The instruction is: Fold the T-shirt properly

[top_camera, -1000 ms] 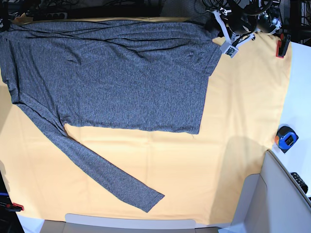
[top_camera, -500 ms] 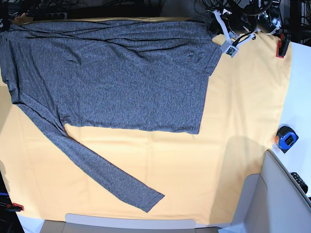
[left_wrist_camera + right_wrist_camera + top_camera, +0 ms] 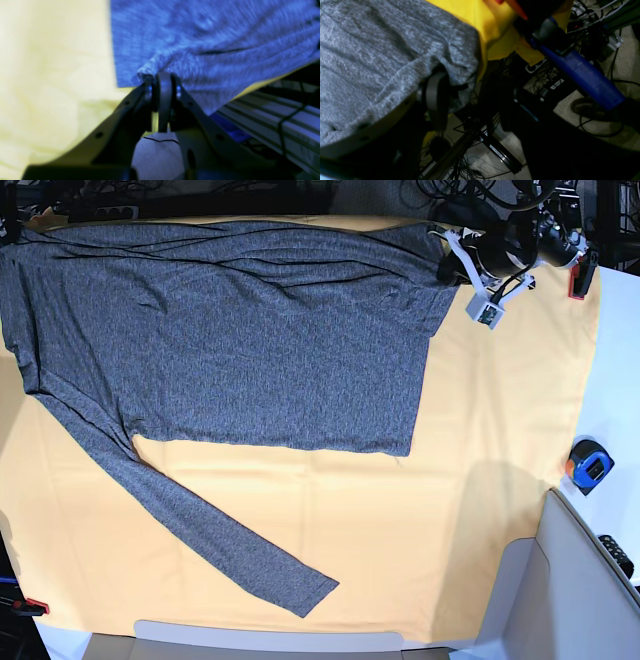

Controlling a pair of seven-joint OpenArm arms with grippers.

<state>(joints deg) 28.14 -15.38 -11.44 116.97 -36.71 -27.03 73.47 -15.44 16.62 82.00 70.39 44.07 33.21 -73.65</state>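
left tool (image 3: 162,82) is pinched tight on the T-shirt (image 3: 230,330) corner at the surface's far edge, arm reaching in low; right tool (image 3: 435,95) sits under the shirt's other edge; it's part open

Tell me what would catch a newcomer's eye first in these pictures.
First, the big dark grey shirt spread flat across the far half of the yellow-orange cloth, one long sleeve trailing toward the near edge. Next, the left claw pinched shut on the shirt's far corner, bunching the fabric there. A small blue and orange tape measure sits off the cloth's edge.
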